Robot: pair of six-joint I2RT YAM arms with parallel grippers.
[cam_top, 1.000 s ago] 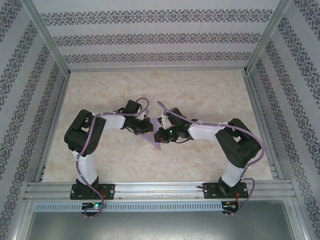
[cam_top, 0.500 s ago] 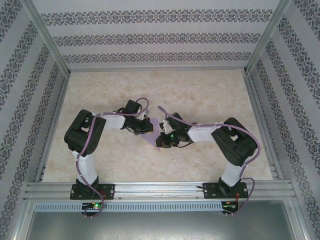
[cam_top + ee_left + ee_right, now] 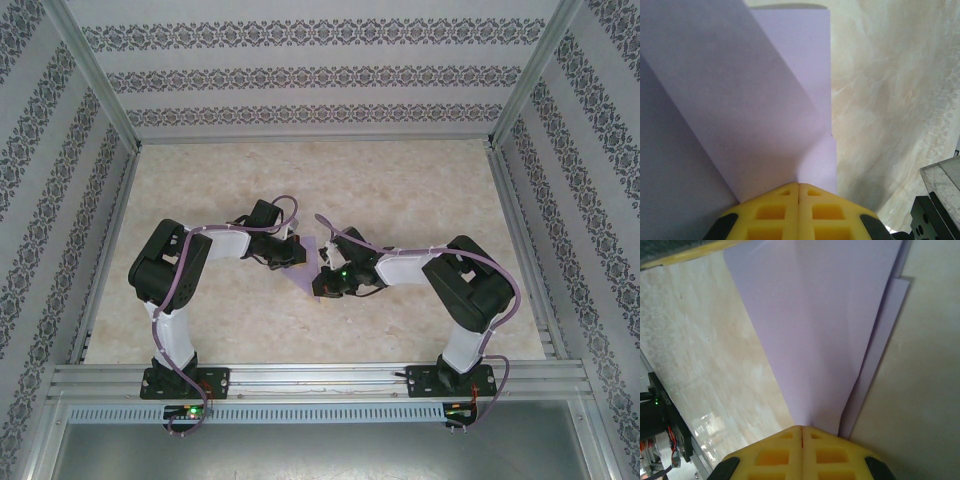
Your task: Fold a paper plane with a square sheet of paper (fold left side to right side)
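Beige marble-pattern tabletop [image 3: 400,180]. Three walls [image 3: 310,75] in pale wallpaper, dark damask bands. Aluminium frame posts [image 3: 95,75] at corners. Slotted aluminium rail [image 3: 320,378] along near edge. Even, soft light.

The right pincer [image 3: 801,430] was closed, its yellow fingers meeting without a gap. From their tips the folded lavender paper [image 3: 815,325] fanned away in overlapping layers across the marbled bench [image 3: 695,350].

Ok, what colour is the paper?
Plain lavender-purple paper, best seen in the left wrist view.
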